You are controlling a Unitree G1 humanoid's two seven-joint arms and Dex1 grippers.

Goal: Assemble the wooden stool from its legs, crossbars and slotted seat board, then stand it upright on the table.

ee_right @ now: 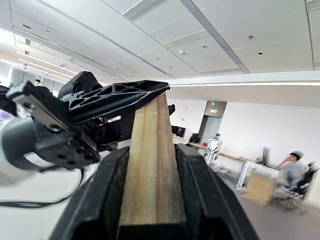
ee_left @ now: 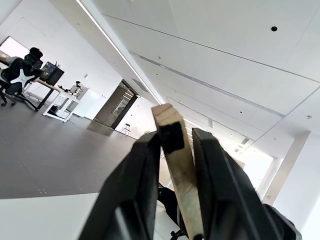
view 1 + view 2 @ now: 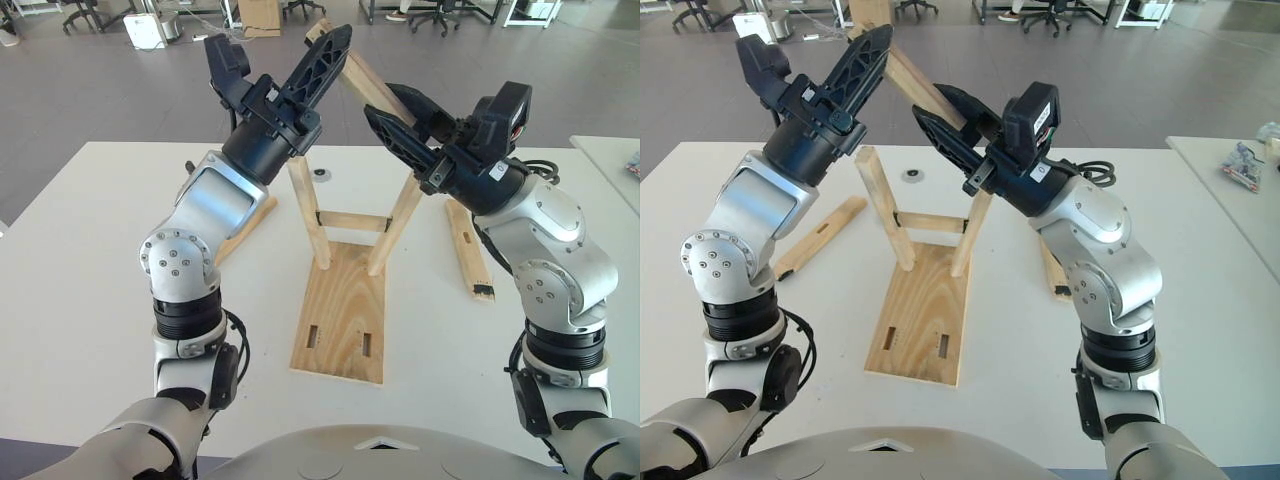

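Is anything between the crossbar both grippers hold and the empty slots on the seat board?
Nothing visible covers the empty slots. The held crossbar is above the two standing legs and crossbar at the seat board's far end; it likely must clear them.

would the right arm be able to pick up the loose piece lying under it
Probably not yet: the right gripper is shut on the raised crossbar. The loose piece itself lies uncovered.

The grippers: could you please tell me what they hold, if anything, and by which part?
Both hold one wooden bar in the air: the left gripper near its upper end, the right gripper at its lower end.
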